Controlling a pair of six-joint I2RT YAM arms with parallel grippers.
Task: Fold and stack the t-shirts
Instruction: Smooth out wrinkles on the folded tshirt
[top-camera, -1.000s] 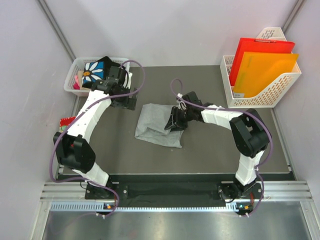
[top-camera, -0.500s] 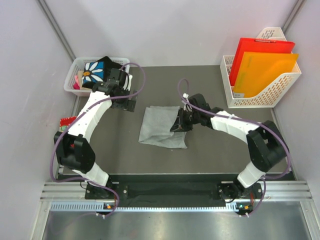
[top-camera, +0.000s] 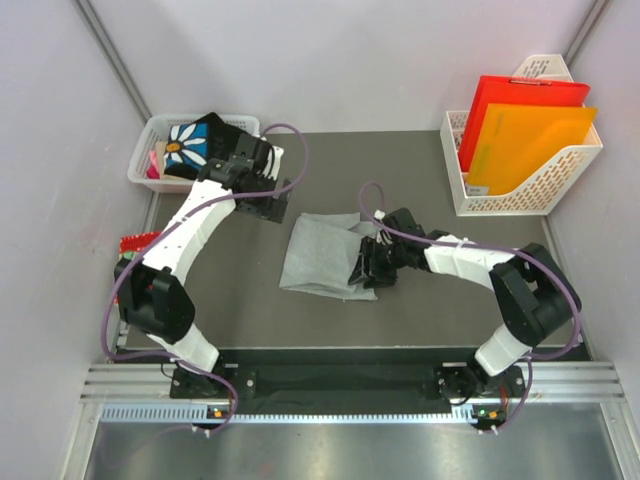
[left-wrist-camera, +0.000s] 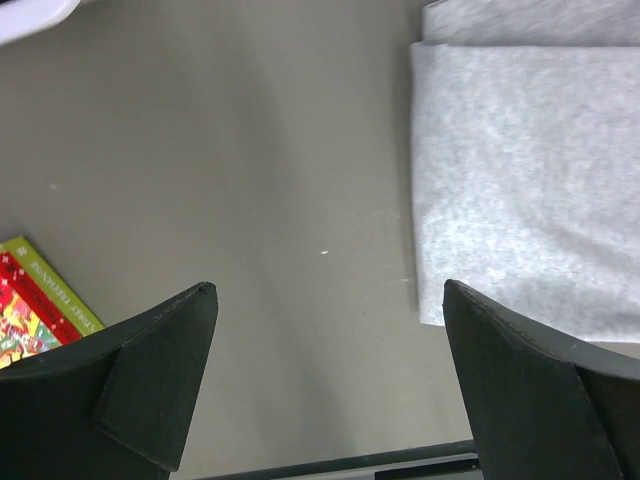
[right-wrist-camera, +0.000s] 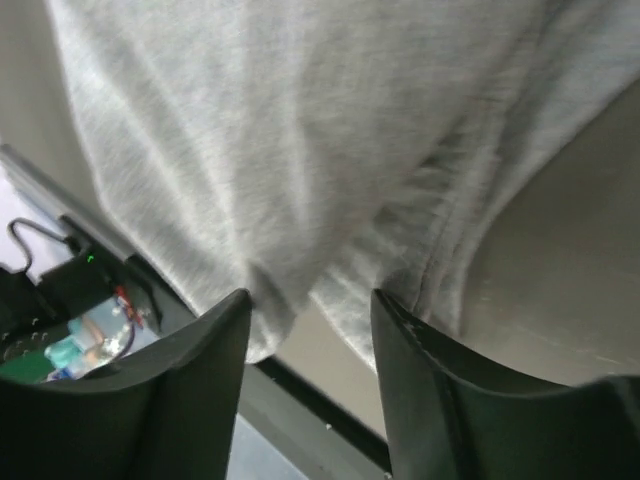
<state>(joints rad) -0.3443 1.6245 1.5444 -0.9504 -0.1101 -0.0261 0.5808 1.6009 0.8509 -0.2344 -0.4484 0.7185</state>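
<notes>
The grey t-shirt (top-camera: 320, 255) lies part-folded on the bench (top-camera: 230, 300); the black daisy t-shirt (top-camera: 195, 140) sits in the basket (top-camera: 138, 170), nothing stacked. Left fingers (left-wrist-camera: 150, 380) wide apart, right fingers (right-wrist-camera: 190, 400) partly apart over the grey hem.

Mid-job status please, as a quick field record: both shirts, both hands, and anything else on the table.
grey t-shirt: folded flat, middle of the table
black daisy t-shirt: in the white basket, back left
left hand: open, holding nothing, above bare surface by the grey shirt's back-left corner
right hand: jaws apart at the grey shirt's right edge, cloth bunched between them
red packet: at the left edge
file rack: back right
stack: not begun, shirts apart
</notes>
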